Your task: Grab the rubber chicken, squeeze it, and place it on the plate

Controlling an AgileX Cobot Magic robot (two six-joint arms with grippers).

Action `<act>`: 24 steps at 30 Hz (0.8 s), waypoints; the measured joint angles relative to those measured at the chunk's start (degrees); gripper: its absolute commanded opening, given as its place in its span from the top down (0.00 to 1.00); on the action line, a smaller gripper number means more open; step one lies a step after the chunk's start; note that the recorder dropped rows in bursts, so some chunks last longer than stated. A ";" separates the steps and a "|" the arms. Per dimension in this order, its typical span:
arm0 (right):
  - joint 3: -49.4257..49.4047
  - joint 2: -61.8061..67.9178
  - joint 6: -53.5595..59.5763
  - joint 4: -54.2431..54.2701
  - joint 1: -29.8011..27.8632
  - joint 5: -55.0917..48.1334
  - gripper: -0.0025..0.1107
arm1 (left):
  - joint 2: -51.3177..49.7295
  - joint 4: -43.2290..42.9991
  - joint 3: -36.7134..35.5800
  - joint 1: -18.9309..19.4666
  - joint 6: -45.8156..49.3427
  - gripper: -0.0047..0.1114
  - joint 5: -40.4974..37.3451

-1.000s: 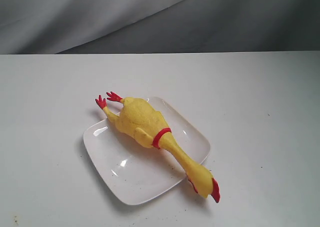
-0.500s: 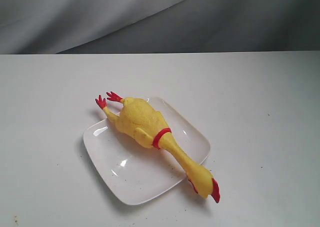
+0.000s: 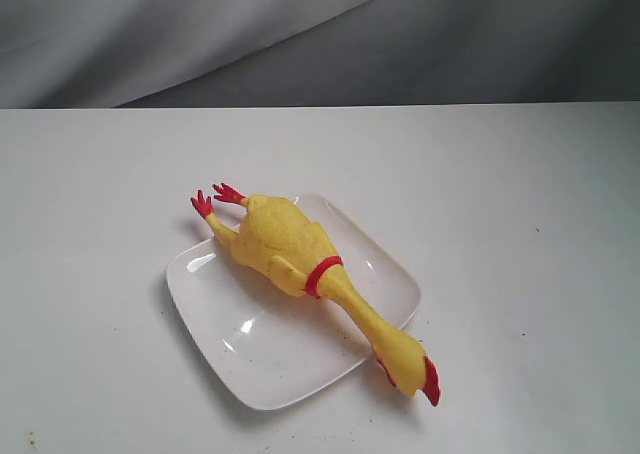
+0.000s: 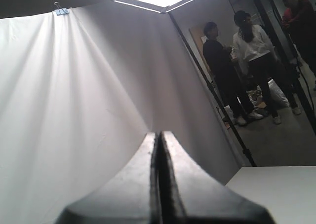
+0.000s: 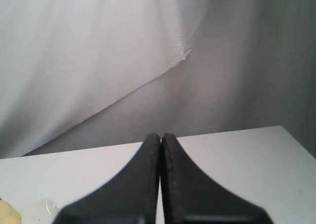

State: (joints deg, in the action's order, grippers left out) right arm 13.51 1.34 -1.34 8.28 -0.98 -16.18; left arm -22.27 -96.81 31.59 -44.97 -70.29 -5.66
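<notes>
your long yellow rubber chicken (image 3: 285,249) lies across the glossy white square plate (image 3: 270,364), head past its near right edge. left hand (image 4: 159,135) and right hand (image 5: 161,136) are pressed together, empty; task looks done.

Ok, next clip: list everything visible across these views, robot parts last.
rubber chicken: one, yellow with red feet, collar and comb; lying diagonally across the plate, feet and head past its rim.
plate: one, white; on the table.
table: one, white; under the plate.
backdrop cloth: one, grey-white; behind the table.
people: three, standing beyond the cloth; left wrist view only.
left gripper: one, black; shut, holding nothing.
right gripper: one, black; shut, holding nothing.
</notes>
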 measured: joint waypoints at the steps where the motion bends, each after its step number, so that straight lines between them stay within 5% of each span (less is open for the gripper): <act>1: -1.24 -0.59 -0.11 -0.15 0.00 0.00 0.98 | 0.00 0.00 0.00 0.00 0.00 0.95 0.00; 12: -12.71 -1.22 -0.11 -6.75 0.00 0.32 0.98 | 0.00 0.00 0.00 0.00 0.00 0.95 0.00; 24: -13.32 -1.22 -0.11 -8.96 -0.81 -2.60 0.98 | 0.00 0.00 0.00 0.00 0.00 0.95 0.00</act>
State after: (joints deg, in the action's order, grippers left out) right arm 0.20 0.12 -1.45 -0.68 -1.79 -18.79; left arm -22.27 -96.81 31.59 -44.97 -70.29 -5.66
